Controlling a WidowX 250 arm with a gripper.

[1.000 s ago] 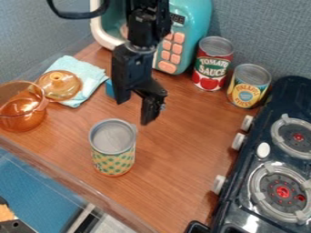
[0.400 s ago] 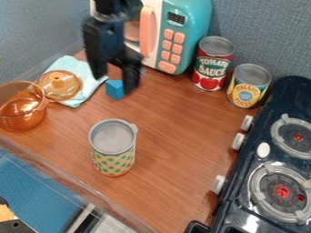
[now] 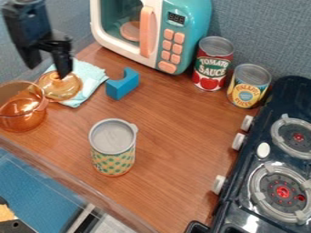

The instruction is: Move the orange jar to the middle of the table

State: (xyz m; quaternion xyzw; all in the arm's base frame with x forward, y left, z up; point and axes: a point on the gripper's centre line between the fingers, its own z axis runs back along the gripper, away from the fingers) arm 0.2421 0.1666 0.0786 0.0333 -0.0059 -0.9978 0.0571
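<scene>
Nearest, patterned can point(image 3: 113, 150) upright on wooden tabletop point(image 3: 176, 150), black stove point(image 3: 242, 179) to its right. Orange jar point(image 3: 21, 111) at the tabletop's left side, amber lid point(image 3: 57, 91) just beside it on pale blue cloth point(image 3: 94, 75). Claw point(image 3: 47, 71) at lid, spread open, nothing gripped; contact with lid, cannot tell. Blue block point(image 3: 121, 85) near cloth. Beyond: yellow-label can point(image 3: 248, 91), red-label can point(image 3: 213, 66), teal microwave point(image 3: 188, 36).
</scene>
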